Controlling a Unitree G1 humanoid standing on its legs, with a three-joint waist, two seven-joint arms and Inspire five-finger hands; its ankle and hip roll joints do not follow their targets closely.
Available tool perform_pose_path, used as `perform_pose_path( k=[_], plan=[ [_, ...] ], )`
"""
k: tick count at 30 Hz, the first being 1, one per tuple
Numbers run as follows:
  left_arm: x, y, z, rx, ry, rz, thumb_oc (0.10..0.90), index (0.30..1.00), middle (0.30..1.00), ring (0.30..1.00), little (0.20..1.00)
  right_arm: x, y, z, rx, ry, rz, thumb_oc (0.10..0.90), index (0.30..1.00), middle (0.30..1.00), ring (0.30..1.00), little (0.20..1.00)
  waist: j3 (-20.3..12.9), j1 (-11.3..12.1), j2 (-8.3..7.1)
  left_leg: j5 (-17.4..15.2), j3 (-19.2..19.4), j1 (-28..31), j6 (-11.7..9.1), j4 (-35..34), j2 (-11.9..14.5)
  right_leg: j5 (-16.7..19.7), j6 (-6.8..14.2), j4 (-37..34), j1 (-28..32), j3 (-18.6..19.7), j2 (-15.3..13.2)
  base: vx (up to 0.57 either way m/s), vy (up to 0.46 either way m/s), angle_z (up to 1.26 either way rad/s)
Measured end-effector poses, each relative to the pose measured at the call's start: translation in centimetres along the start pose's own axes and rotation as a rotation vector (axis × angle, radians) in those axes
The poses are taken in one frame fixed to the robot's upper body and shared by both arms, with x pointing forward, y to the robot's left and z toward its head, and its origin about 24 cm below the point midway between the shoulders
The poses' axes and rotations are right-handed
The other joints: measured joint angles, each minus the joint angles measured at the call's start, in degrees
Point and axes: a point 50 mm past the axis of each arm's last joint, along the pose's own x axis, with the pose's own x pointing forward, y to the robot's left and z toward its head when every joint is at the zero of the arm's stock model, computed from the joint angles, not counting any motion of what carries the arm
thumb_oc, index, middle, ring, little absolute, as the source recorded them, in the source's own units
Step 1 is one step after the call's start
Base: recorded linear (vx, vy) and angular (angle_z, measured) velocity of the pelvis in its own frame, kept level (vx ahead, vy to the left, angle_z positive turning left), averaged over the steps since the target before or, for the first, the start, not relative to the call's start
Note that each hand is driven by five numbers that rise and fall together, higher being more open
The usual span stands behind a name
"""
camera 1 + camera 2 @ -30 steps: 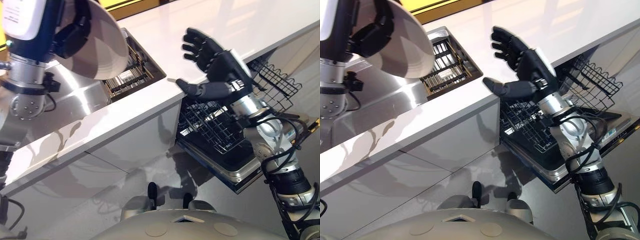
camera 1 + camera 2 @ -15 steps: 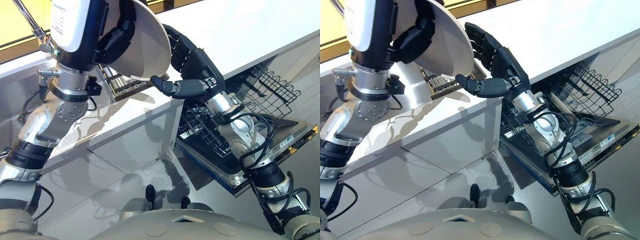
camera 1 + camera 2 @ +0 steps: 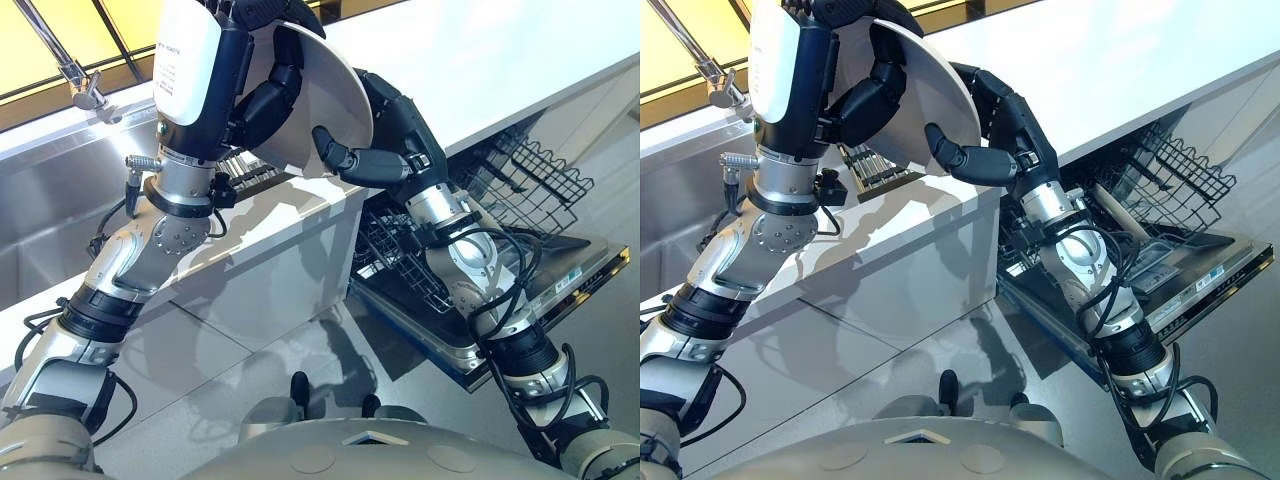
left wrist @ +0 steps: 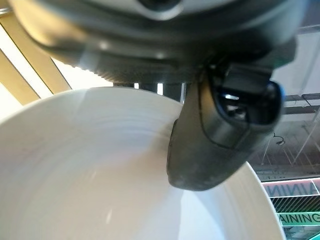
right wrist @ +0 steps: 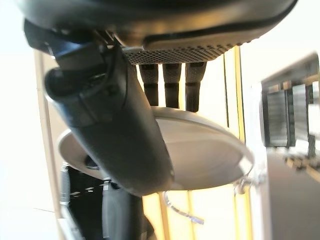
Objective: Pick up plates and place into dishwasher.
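— While the left hand keeps its fingers curled round the white plate, holding it tilted above the white counter, what is different from a second ago?

— Back then the right hand hung well apart from the plate, spread wide over the counter edge. Now it is at the plate: its thumb lies across the near face and its fingers reach behind the rim, as the right wrist view shows. I judge it is closing on the plate, though not yet gripping firmly.

— So a handover?

— Most likely. Both hands meet on the plate above the counter, beside the slotted rack set into it. The open dishwasher with its wire basket sits below on the right arm's side, so passing the plate over suits loading it.
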Motion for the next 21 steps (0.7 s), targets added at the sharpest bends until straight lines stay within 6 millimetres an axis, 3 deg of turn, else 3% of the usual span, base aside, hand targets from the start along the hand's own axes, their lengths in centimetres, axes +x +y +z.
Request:
perform_pose_path(
  k=[2,3,4,6,7,12,17,21],
  plan=[
    [0.0,-0.2,0.2,-0.090,0.030,0.026,0.169,0.359,0.359,0.359,0.269,0.0,-0.2,0.4,-0.091,-0.049,-0.043,0.100,0.300,0.300,0.300,0.200,0.00,-0.01,-0.02,-0.03,0.00,0.00,-0.01,-0.02,-0.01,0.00,0.00,0.00,0.01,0.00,-0.02,0.00,0.000,0.00],
    [-0.2,-0.3,0.4,-0.144,0.046,0.032,0.171,0.361,0.361,0.361,0.271,0.0,-0.3,0.7,-0.137,-0.076,-0.075,0.100,0.300,0.300,0.300,0.200,-0.03,-0.02,-0.06,0.00,0.00,0.00,0.06,0.01,-0.04,0.00,0.00,0.00,0.01,0.00,-0.04,0.05,-0.005,0.00],
    [-0.5,-0.3,0.5,-0.190,0.074,0.047,0.245,0.425,0.425,0.425,0.345,-0.2,-0.3,1.0,-0.179,-0.104,-0.079,0.100,0.300,0.300,0.300,0.200,-0.03,-0.15,-0.06,-0.19,0.00,0.01,-0.14,-0.16,-0.04,-0.01,0.01,-0.01,0.01,0.01,-0.06,0.05,-0.008,0.00],
    [-1.0,-0.1,0.5,-0.302,0.123,0.052,0.748,0.855,0.855,0.855,0.848,-0.6,-0.2,1.2,-0.233,-0.139,-0.086,0.100,0.300,0.300,0.300,0.200,0.02,-0.15,-0.16,-0.26,0.01,-0.01,-0.24,-0.21,0.02,-0.02,0.01,-0.01,-0.03,0.01,-0.02,0.00,0.000,0.00],
    [-1.3,-0.2,0.7,-0.355,0.140,0.039,0.800,0.900,0.900,0.900,0.900,-0.9,-0.2,1.2,-0.253,-0.144,-0.095,0.100,0.300,0.300,0.300,0.200,0.00,-0.21,-0.20,-0.28,0.01,0.00,-0.20,-0.20,0.02,-0.02,0.00,-0.01,-0.03,0.01,-0.02,0.00,0.000,0.00],
    [-2.9,0.0,0.7,-0.597,0.209,-0.087,0.800,0.900,0.900,0.900,0.900,-2.7,-2.9,0.8,-0.364,-0.124,-0.228,0.100,0.300,0.300,0.300,0.200,0.16,0.15,-0.46,-0.39,-0.06,-0.03,-0.05,-0.24,-0.07,-0.02,0.01,-0.01,0.00,-0.06,-0.13,0.00,0.000,0.00],
    [-5.1,2.5,-1.2,-0.624,0.327,-0.003,0.800,0.900,0.900,0.900,0.900,-6.3,-11.6,0.3,-0.436,-0.043,-0.791,0.100,0.300,0.300,0.300,0.200,0.11,0.90,-0.60,-0.45,-0.24,-0.12,0.04,-0.26,-0.27,-0.04,0.02,-0.02,0.05,-0.22,-0.30,0.00,0.000,0.00],
    [-6.6,4.4,-3.0,-0.593,0.424,0.071,0.800,0.900,0.900,0.900,0.900,-10.5,-15.3,-0.1,-0.442,0.019,-1.095,0.100,0.300,0.300,0.300,0.200,0.11,1.52,-0.59,-0.44,-0.65,-0.02,0.11,-0.24,-0.37,-0.22,0.20,-0.03,0.38,-0.47,-0.33,0.01,-0.004,0.04]
  ],
)
